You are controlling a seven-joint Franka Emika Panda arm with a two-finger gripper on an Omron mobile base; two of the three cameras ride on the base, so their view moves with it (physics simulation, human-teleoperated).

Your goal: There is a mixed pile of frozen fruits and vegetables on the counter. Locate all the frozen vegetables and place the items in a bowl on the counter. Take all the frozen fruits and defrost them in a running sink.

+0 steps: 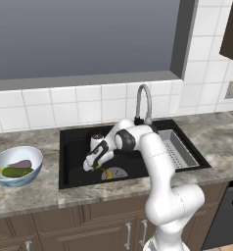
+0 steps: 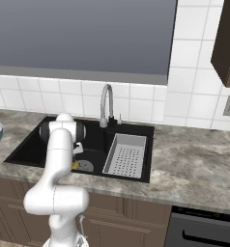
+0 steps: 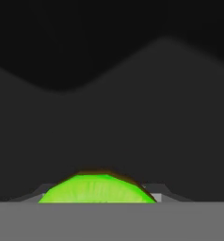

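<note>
Fingers (image 1: 95,167) clamped on the lime (image 3: 97,189), held low inside the sink (image 1: 72,147), just beside the banana (image 1: 107,173) on the basin floor. Cucumber (image 1: 16,171) and eggplant (image 1: 20,163) sit in the bowl (image 1: 33,153) on the bench (image 1: 25,193).

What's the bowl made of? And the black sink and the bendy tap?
The bowl looks like glazed ceramic: glossy pale inside, blue-grey outside. The sink seems matte black stone or composite, since it shows hardly any shine. The tap looks like polished chrome metal, silvery with bright highlights. It is all rendered, so these are only guesses from the look.
</note>
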